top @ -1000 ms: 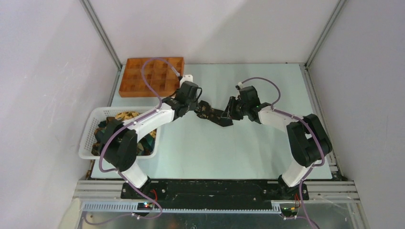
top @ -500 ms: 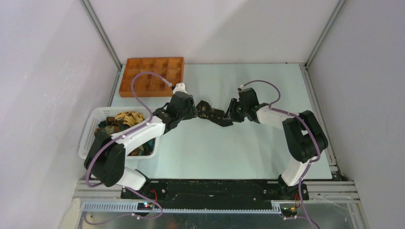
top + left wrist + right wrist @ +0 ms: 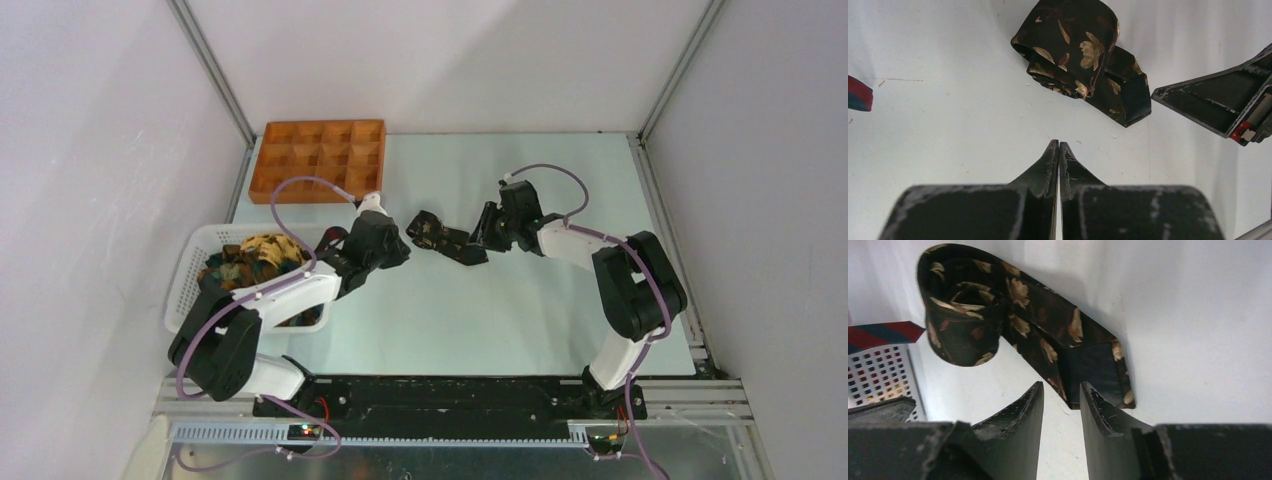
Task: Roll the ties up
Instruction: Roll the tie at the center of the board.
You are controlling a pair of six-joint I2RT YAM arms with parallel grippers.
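On the table (image 3: 450,330), a part-rolled leaf-print necktie (image 3: 440,238) lies free between both grippers.
As I judge it, nothing pins the coil, which sits ahead and left of the right gripper (image 3: 1060,387). Those jaws stand parted with the flat tail at their mouth, unpinched, so a push rather than a pinch could skid or unroll it. The left gripper (image 3: 1058,150), clenched on nothing, stops just short of the coil and cannot steady it. Bare table lies wide beside and behind both jaws. The white mesh basket (image 3: 185,285) of other ties (image 3: 255,255) sits behind the left jaws, and the orange compartment tray (image 3: 315,160) is off to their left.
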